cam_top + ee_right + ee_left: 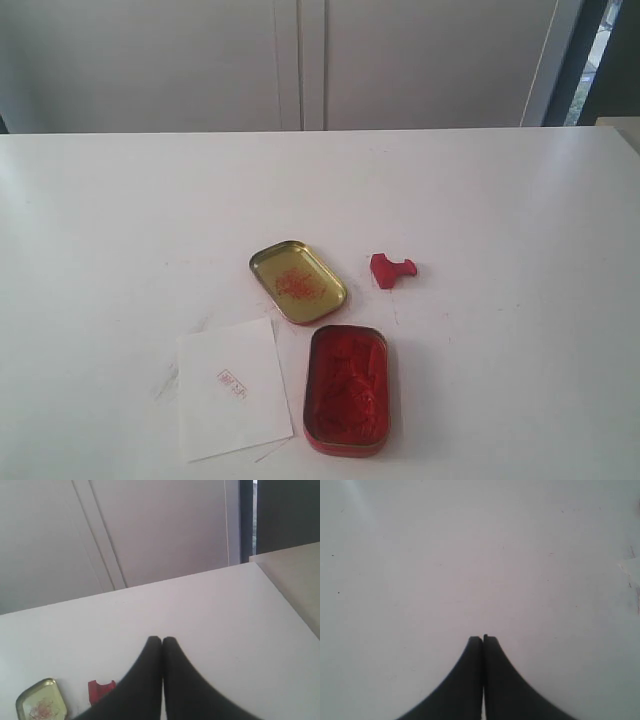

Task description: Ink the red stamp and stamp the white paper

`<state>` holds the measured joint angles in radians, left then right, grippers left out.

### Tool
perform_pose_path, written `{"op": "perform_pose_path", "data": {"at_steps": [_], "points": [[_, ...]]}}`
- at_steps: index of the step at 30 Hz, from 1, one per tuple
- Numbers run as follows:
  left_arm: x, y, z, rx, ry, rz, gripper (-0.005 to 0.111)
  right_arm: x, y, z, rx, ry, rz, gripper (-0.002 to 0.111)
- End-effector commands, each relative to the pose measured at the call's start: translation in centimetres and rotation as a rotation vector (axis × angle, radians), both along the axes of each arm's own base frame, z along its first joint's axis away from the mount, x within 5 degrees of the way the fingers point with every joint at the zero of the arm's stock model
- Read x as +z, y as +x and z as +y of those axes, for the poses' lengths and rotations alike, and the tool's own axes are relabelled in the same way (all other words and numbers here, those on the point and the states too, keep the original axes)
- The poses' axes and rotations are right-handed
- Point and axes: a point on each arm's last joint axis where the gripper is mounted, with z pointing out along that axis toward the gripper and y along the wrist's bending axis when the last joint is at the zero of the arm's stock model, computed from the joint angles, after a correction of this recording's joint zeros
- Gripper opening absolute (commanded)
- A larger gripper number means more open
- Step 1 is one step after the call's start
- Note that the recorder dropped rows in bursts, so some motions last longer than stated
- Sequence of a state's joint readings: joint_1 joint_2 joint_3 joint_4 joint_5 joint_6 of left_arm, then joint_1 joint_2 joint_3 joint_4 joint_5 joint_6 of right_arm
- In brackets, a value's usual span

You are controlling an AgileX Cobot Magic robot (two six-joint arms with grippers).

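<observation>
Nearest the exterior camera, the white paper [233, 390] is seen lying flat on the white table [500, 200], slightly askew, at about 9 o'clock from the red tin [345, 446] and just beside it. A small red rectangular imprint [232, 381] is carried near the sheet's middle; its characters are too small to be read. At 11 o'clock from the red tin, close to it and to the paper's far corner, the gold lid [270, 262] is laid with its inside up, smeared with red at its centre. The red tin itself is open and filled with lumpy red ink paste. At 1 o'clock from the tin, apart from both tin and lid, the red stamp [392, 269] is found lying on its side on the bare tabletop, held by nothing. The left gripper [483, 639] is shown with its dark jaws pressed together over bare table, nothing between them. The right gripper [162, 640] is likewise closed and empty, raised above the table, with the stamp [100, 690] and lid [42, 702] visible beyond it.
</observation>
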<state>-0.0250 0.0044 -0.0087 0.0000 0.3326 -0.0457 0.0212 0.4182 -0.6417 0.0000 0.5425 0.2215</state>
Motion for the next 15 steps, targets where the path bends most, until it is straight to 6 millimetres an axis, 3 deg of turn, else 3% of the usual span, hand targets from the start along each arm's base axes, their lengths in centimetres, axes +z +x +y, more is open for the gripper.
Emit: {"op": "perform_pose_path", "data": {"at_steps": [1,15], "points": [[-0.3,0.0,0.0,0.003,-0.002,0.009,0.000,0.3,-1.0,-0.1,-0.022,0.014,-0.056,0.000],[-0.3,0.0,0.0,0.003,-0.002,0.009,0.000,0.9,-3.5,-1.1,-0.171,-0.101,-0.154,0.000]]}}
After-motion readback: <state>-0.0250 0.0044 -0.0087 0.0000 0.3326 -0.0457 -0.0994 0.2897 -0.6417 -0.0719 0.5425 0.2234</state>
